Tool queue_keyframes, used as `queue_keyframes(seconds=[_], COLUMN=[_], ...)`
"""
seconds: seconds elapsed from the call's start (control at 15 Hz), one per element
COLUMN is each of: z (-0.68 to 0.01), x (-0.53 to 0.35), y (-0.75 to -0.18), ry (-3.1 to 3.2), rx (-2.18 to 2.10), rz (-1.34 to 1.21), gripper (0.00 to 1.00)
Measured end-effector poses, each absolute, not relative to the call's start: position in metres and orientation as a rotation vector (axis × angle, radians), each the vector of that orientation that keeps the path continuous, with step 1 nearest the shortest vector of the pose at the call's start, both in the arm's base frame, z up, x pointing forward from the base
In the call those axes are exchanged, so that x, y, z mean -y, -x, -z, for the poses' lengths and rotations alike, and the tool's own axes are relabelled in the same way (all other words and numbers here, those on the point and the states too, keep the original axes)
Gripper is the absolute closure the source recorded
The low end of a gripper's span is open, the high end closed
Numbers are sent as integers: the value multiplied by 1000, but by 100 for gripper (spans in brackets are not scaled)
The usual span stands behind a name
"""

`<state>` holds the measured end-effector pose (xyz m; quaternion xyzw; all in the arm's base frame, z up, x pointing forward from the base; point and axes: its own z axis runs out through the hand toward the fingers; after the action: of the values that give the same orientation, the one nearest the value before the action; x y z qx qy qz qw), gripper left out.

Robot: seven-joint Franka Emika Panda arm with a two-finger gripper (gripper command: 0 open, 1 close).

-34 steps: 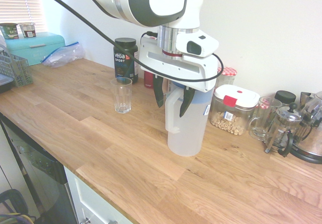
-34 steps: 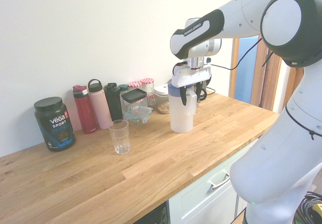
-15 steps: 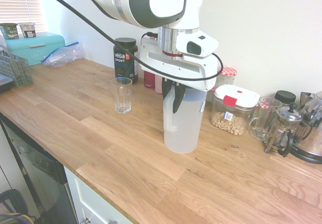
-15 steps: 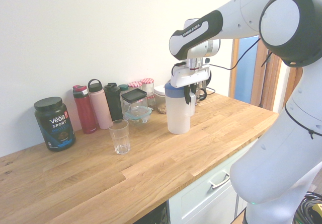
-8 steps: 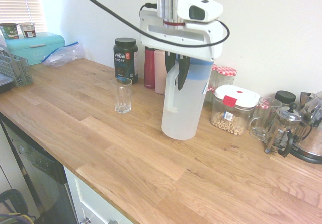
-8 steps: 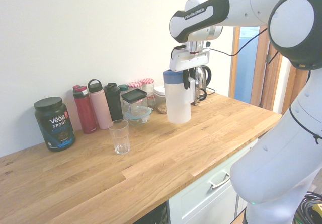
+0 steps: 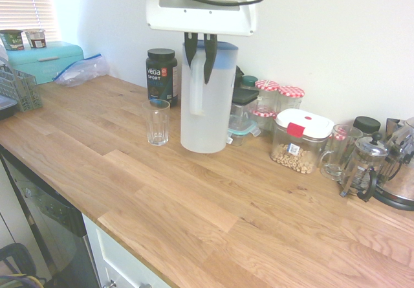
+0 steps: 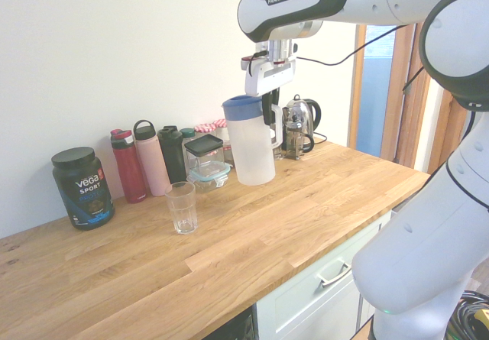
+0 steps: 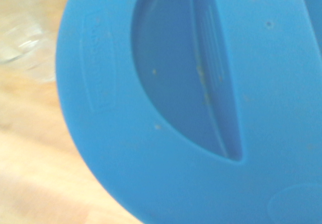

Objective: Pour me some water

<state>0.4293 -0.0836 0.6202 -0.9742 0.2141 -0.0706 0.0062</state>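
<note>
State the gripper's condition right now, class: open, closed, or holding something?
Gripper: closed on the handle of the water pitcher, holding it upright above the counter.

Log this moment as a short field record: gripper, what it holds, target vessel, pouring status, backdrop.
gripper: gripper shut on pitcher handle, pointing down
held item: pitcher, translucent, blue lid, upright, lifted clear of the countertop
target: empty glass, standing beside the pitcher, apart from it
pouring: not yet begun
backdrop: Vega tub, bottles and jars along the wall
</note>
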Motion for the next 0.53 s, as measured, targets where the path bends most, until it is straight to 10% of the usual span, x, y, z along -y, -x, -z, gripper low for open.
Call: queue_keyframes(seconds=[0.53], z=[-616], x=[-27], y=[-434], ry=[3304], rx=[16], rz=[96], gripper=[100])
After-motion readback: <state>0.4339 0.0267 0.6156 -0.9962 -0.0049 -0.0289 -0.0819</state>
